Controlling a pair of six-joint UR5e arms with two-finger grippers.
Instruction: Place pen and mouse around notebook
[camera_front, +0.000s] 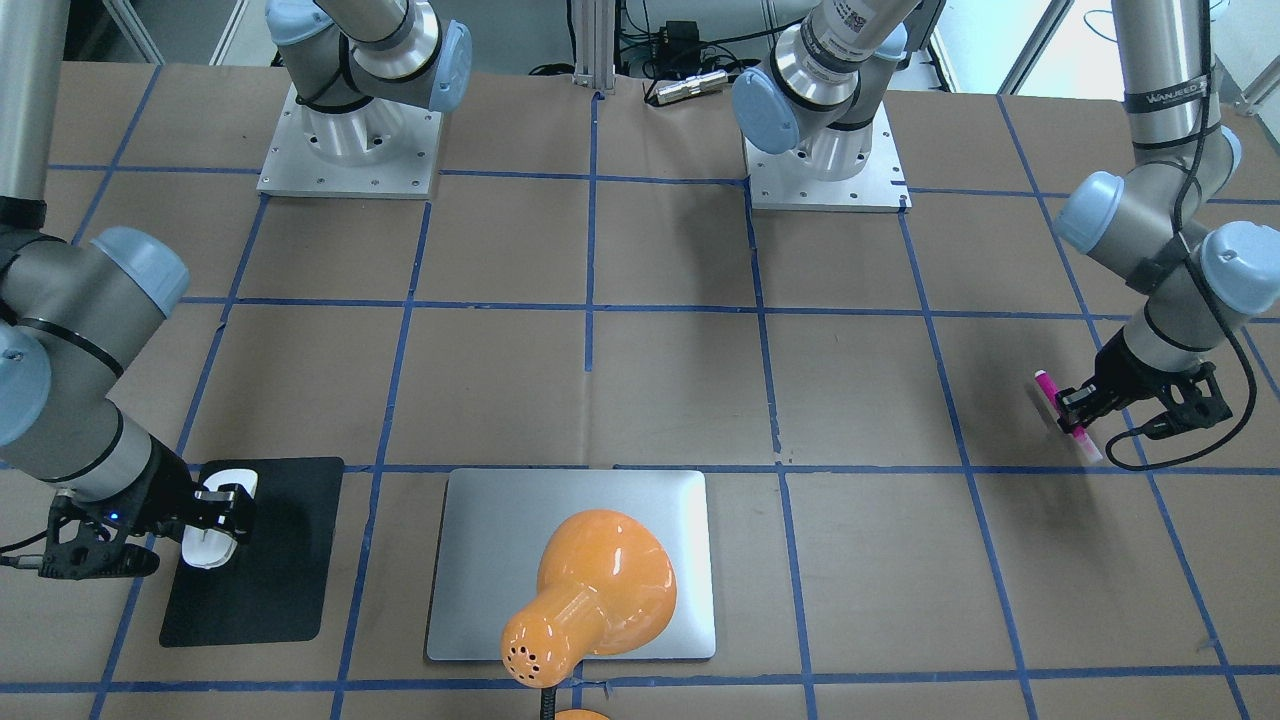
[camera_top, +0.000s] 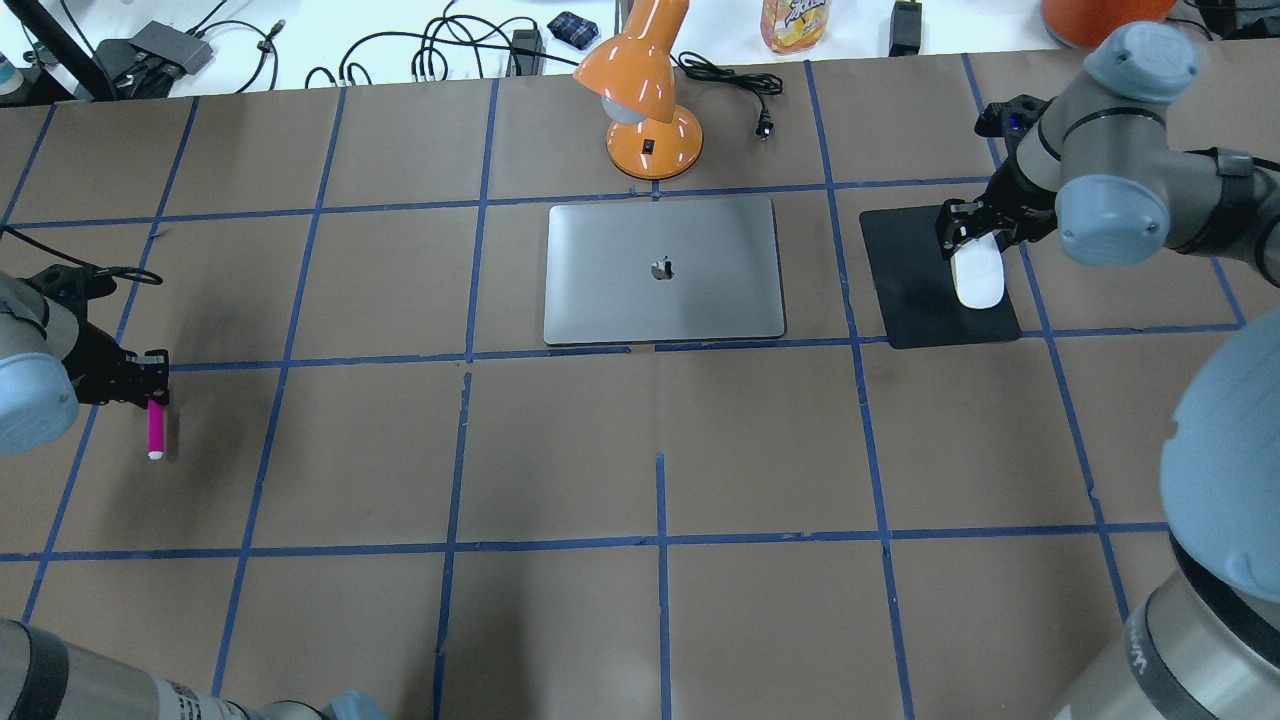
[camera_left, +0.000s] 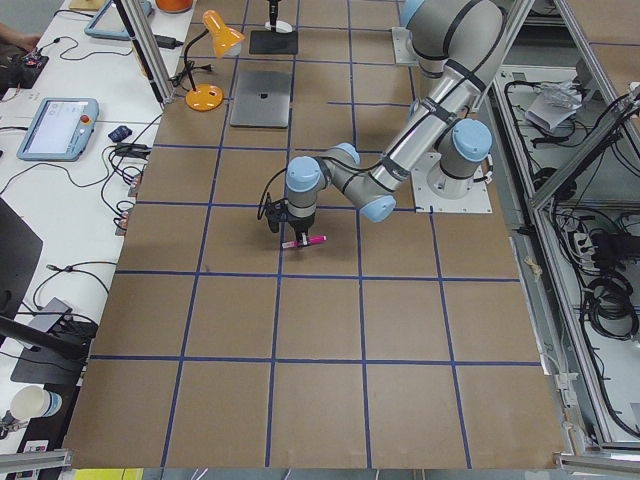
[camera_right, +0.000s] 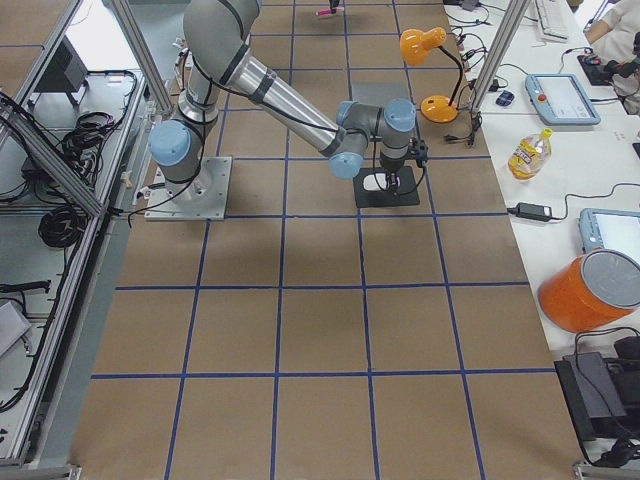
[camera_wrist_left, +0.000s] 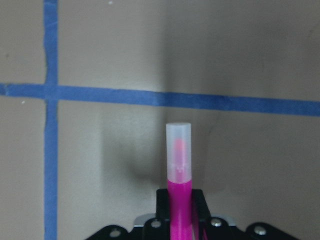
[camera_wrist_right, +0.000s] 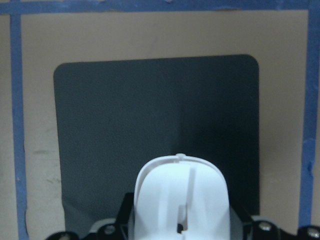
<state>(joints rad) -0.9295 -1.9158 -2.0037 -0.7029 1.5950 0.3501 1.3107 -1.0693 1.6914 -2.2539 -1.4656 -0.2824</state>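
Observation:
The silver-grey notebook (camera_top: 600, 290) lies closed at the table's far middle; in the front-facing view an orange lamp covers part of the notebook (camera_front: 480, 560). Far to its left, my left gripper (camera_top: 155, 398) is shut on the magenta pen (camera_top: 155, 432), which is held level just over the brown paper. The pen's pale cap (camera_wrist_left: 178, 150) points away from the wrist. My right gripper (camera_top: 972, 232) is shut on the white mouse (camera_top: 978, 280) over the right edge of a black mat (camera_top: 910, 290). I cannot tell whether the mouse (camera_wrist_right: 180, 200) touches the mat (camera_wrist_right: 150, 115).
An orange desk lamp (camera_top: 645, 100) stands just behind the notebook, its cord and plug beside it. Cables, a bottle (camera_top: 795, 20) and an orange container line the far white bench. Both arm bases (camera_front: 350, 150) sit on the robot's side. Blue tape lines grid the brown table.

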